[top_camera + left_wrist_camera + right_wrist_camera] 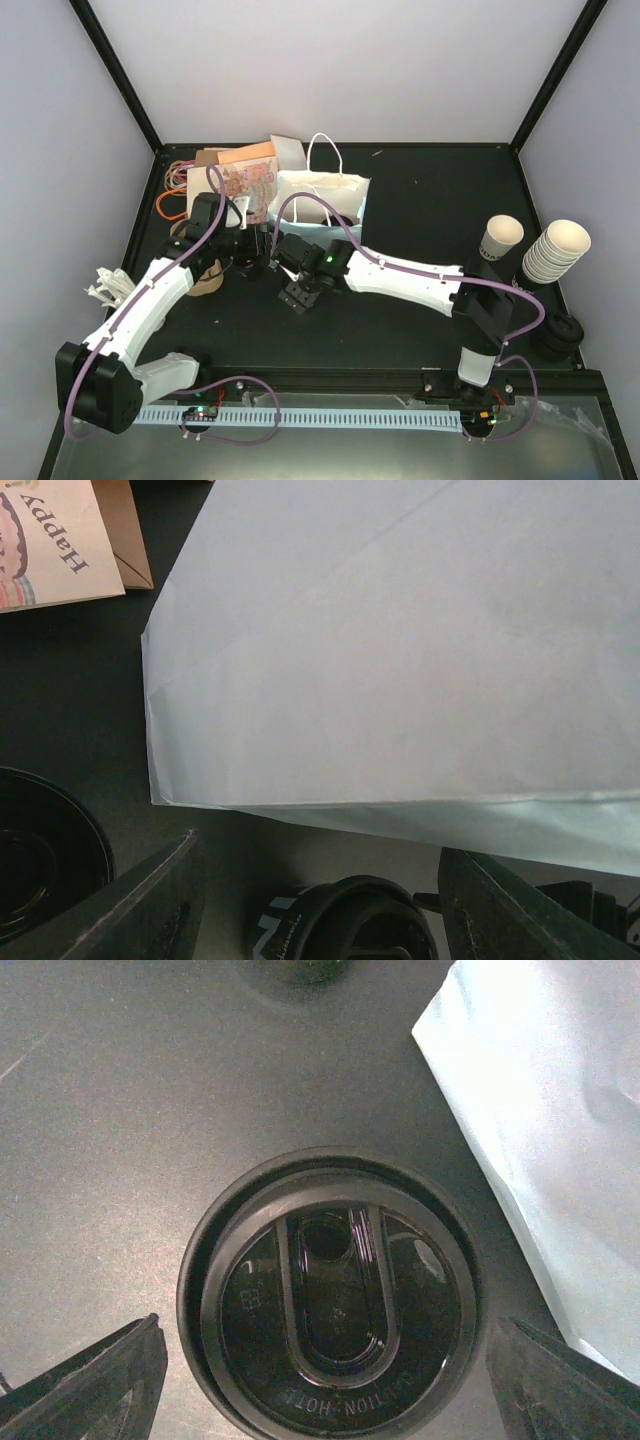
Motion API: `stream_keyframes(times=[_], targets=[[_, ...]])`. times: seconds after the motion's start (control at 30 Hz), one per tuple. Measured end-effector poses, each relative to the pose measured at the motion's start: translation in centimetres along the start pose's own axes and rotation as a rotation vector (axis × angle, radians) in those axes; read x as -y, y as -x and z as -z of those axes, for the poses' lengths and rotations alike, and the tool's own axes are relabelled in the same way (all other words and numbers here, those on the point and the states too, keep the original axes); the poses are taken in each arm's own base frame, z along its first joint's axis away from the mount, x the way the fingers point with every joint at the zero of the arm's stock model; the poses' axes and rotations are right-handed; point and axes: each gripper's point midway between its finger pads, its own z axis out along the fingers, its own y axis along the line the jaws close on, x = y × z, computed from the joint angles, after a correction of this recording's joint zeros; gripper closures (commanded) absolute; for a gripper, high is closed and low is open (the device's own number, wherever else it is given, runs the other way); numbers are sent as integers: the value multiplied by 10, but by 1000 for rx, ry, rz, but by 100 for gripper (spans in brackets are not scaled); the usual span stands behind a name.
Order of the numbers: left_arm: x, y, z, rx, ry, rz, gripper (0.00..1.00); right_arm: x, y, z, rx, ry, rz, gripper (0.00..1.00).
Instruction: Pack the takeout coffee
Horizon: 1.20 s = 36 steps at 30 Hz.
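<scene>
In the right wrist view a takeout coffee [330, 1310] stands upright on the dark table, its round black lid seen from straight above. My right gripper [325, 1325] is open above it, one finger on each side, clear of the rim. In the left wrist view the same black-lidded cup [350, 920] sits low between the fingers of my left gripper [318, 845], which is open with a gap on the left side. From the top camera, both grippers [252, 258] [298, 295] meet in front of the white bag, hiding the cup.
A white paper bag [322, 195] [400, 650] [560, 1140] with handles stands just behind the grippers. Cards and envelopes [245, 185] lie to its left, above a brown pulp carrier [205, 280]. Lidless cream cups [500, 238], a cup stack [555, 250] and black lids [560, 335] stand far right.
</scene>
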Motion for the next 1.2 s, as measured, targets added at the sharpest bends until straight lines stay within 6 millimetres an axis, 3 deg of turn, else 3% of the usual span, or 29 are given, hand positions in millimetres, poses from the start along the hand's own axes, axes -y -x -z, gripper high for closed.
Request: stream_keyframes(times=[0.7,1.2], targets=[[3,-3,-2,-20,-27,1,37,0,-3,-10,-41,16,-6,12],[3,-4,-4,-32,-38,5,38,0,-4,-11,-46,14,-13,20]])
